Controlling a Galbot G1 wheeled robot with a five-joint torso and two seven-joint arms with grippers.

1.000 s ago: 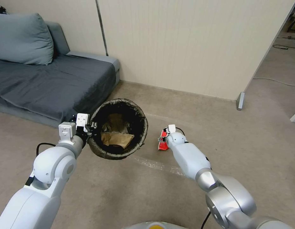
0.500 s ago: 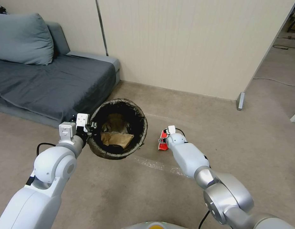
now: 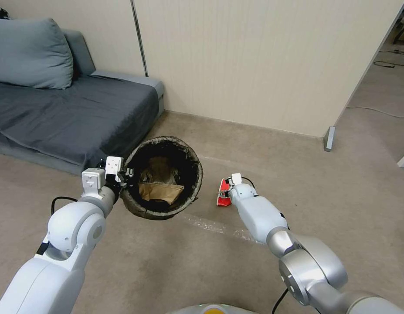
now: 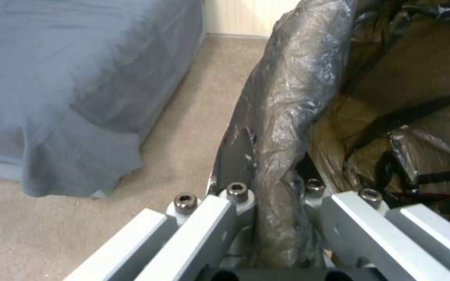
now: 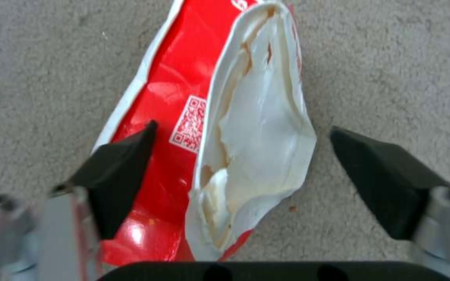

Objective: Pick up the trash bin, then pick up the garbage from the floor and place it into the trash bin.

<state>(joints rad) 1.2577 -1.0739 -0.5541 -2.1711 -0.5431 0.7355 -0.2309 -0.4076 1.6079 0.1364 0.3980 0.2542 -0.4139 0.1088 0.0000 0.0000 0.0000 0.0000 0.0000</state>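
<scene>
Left fingers (image 3: 125, 173): clamped on the near-left rim of the bin, one finger outside the wall, the other inside, with the bag's folded edge pinched between them (image 4: 274, 234).
Bin (image 3: 132, 205): I hold it off the floor, tilted so its mouth faces up toward my head. It hangs just in front of the sofa's corner.
Bag (image 4: 287, 109): dark, glossy, crinkled, folded over the rim and lining the inside.
Inside the bin: a brown paper bag (image 3: 160, 190) lies against the lower wall, with more crumpled brown paper behind it.
Right fingers (image 5: 240, 160): spread wide, low over the floor, the two dark tips standing either side of the cup without gripping it. The left tip overlaps the red side; the right tip is over bare carpet (image 3: 225, 192).
Cup (image 5: 230, 128): crushed flat, red outside with a white QR patch, white and stained inside, lying on the floor (image 3: 332, 196) to the right of the bin, well apart from it (image 3: 222, 198).
Sofa (image 3: 71, 113): grey, with a grey cushion at its far end, along the wall on my left.
</scene>
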